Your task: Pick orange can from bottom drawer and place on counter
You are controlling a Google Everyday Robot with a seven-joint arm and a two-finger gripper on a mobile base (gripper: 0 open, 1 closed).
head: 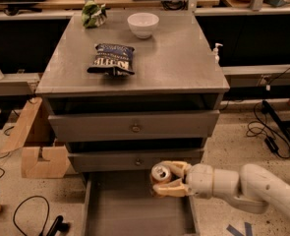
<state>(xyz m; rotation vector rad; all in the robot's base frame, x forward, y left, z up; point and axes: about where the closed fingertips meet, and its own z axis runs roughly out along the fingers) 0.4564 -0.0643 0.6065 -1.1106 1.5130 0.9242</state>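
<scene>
the small round orange metal can (160, 172) is pinched in the robot's tan gripper claw (162, 180), over the far right of the open grey bottom drawer (127, 208). it looks light, smooth and easy to dent, so squeeze its middle softly.

Above the bottom drawer (130, 208), the gripper (159, 179) is showing tan fingers (170, 190); behind them a smooth off-white arm (255, 188) is thickening.

Got the orange can (160, 172) pinched in the jaws of the gripper (157, 179), silver top showing, roughly upright, over the back right of the pulled-out grey bottom drawer (130, 210). Not on the dull grey counter (179, 63) yet, way up above.
</scene>
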